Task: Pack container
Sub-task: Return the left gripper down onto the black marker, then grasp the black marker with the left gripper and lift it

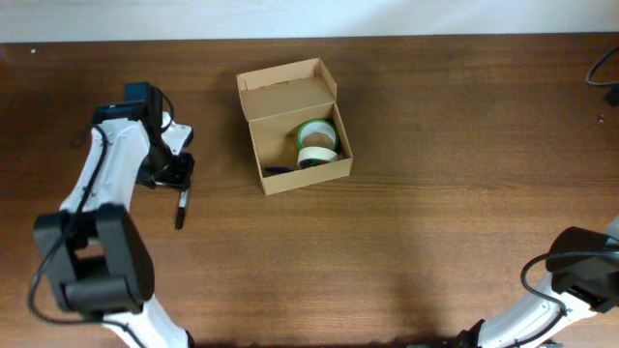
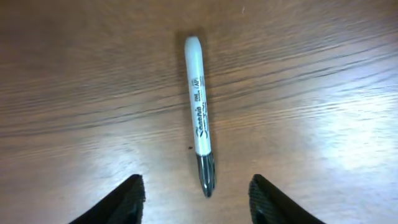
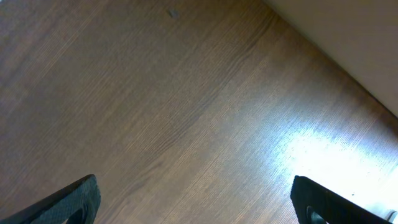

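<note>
The container (image 1: 259, 155), a small tan cardboard box with its flap lid open toward the back, sits at the table's upper middle. Inside it lie a green tape roll (image 1: 315, 130), a white tape roll (image 1: 317, 155) and a dark item (image 1: 280, 171). A marker pen (image 1: 181, 206) lies on the table to the left of the box. In the left wrist view the marker (image 2: 199, 112) has a white body and a dark tip pointing toward the fingers. My left gripper (image 2: 196, 199) is open and empty just above the marker's dark end. My right gripper (image 3: 196, 199) is open and empty over bare table.
The right arm's base (image 1: 580, 266) sits at the table's lower right corner. A pale wall edge (image 3: 348, 37) borders the table in the right wrist view. Black cables (image 1: 607, 72) hang at the far right edge.
</note>
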`<state>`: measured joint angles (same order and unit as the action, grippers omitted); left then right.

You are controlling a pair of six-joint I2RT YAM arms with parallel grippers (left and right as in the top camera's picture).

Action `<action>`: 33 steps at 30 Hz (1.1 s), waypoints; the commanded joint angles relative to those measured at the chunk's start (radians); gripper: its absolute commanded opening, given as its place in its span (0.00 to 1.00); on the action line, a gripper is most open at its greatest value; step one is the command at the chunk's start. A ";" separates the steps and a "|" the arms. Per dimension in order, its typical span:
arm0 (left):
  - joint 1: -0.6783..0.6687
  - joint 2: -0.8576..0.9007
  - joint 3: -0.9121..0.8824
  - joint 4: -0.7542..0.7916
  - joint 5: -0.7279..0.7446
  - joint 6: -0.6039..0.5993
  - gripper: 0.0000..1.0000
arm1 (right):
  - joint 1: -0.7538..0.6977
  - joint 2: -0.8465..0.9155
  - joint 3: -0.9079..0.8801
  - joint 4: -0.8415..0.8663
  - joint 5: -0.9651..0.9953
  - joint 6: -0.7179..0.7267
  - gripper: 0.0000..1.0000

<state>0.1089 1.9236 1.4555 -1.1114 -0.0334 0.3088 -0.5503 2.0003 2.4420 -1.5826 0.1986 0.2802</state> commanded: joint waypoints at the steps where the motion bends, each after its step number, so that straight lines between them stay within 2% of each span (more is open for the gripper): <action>1: 0.002 0.056 -0.008 0.003 0.014 0.023 0.52 | 0.000 0.004 -0.005 0.000 0.012 -0.003 0.99; 16: 0.004 0.197 -0.008 0.061 0.008 0.060 0.52 | 0.000 0.004 -0.005 0.000 0.012 -0.003 0.99; 19: 0.003 0.220 -0.008 0.067 0.008 0.060 0.45 | 0.000 0.004 -0.005 0.000 0.012 -0.003 0.99; 22: 0.003 0.227 -0.008 0.079 0.007 0.060 0.21 | 0.000 0.004 -0.005 0.000 0.012 -0.003 0.99; 25: 0.003 0.227 -0.007 0.079 -0.003 0.059 0.03 | 0.000 0.004 -0.005 0.000 0.012 -0.003 0.99; 29: 0.003 0.227 0.019 0.058 -0.018 0.034 0.02 | 0.000 0.004 -0.005 0.000 0.012 -0.003 0.99; 33: 0.003 0.227 0.176 -0.034 -0.016 0.023 0.02 | 0.000 0.004 -0.005 0.000 0.012 -0.003 0.99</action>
<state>0.1116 2.1334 1.5200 -1.1149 -0.0578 0.3519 -0.5503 2.0003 2.4420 -1.5829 0.1982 0.2802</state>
